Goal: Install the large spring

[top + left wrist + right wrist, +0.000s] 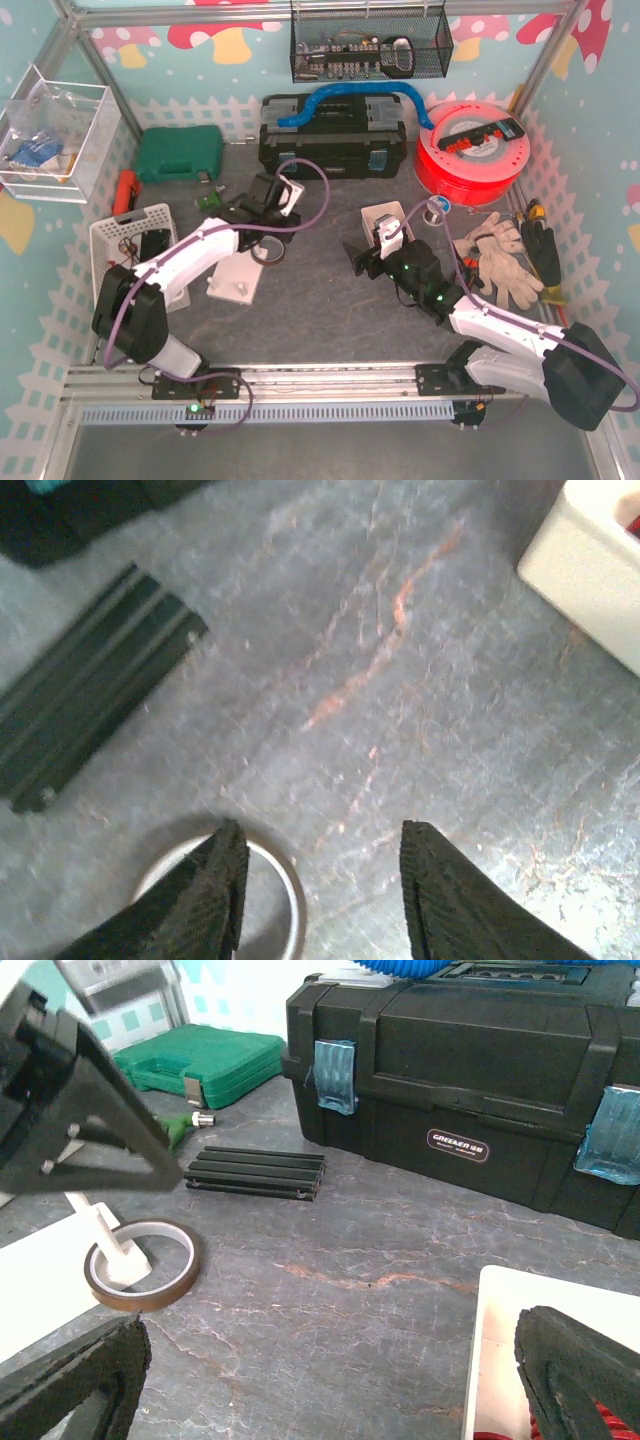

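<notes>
- The right gripper is held wide open, with nothing between its jaws, at the near left rim of the white box. It is probably placed there so that it can be lowered into the box.
- Only a strip of red is seen inside that box. It is judged to be the spring, though too little is shown to be sure. The box lies right of the table's middle, in front of the black toolbox.
- The left gripper is pointed down at the table, its jaws apart and only bare surface and the rim of the tape roll between them. Nothing is gripped.
- A white plate with an upright post is set just left of and nearer than the tape roll. It is judged to be where the spring is to be fitted, and the left arm is perhaps kept near to steady it.
</notes>
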Available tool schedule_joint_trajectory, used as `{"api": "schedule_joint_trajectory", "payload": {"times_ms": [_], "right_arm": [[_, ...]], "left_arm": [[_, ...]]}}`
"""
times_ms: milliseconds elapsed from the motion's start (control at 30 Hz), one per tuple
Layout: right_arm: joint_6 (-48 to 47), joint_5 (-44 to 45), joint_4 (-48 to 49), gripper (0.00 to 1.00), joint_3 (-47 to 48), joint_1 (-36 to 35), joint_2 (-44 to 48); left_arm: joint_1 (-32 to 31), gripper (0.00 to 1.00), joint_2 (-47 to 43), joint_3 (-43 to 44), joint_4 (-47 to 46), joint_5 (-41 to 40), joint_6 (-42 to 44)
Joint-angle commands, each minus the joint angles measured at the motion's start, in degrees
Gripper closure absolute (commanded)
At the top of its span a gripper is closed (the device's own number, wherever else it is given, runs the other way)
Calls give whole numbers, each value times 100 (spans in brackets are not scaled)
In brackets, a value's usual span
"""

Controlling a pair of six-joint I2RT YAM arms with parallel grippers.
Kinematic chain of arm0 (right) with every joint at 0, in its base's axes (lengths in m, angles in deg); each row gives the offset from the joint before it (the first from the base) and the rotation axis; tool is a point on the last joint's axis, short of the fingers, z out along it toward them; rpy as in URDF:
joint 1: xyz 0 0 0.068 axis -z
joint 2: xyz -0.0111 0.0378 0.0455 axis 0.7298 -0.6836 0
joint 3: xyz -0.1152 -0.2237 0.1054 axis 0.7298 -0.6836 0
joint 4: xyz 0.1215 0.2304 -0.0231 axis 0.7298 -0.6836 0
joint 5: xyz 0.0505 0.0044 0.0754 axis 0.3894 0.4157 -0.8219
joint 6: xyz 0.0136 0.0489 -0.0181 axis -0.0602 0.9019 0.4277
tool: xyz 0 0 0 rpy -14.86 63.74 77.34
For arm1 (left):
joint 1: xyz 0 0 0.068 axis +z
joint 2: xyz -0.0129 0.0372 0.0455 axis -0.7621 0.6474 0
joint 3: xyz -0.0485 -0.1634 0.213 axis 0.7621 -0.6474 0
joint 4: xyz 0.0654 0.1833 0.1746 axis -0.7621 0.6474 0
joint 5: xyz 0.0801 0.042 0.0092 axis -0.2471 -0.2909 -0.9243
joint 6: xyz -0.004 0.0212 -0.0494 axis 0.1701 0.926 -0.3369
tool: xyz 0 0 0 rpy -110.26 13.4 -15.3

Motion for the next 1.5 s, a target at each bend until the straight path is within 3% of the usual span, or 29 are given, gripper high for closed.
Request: {"api": "schedule_joint_trajectory", "payload": {"times_ms": [0,333,1233,1467], "right_arm": [[62,4,80,1,-120,-47,55],[63,106,102,1,-142,-47,40],[30,263,50,1,-150,-43,97],[35,282,51,1,-168,-47,146]], "left_arm": [[-232,58,189,-140,601,-627,-265],[-280,72,759,-318,911,-503,-359],[-184,79,1646,-165,896,-758,-102],[-179,87,1555,-218,902,-758,-93]]}}
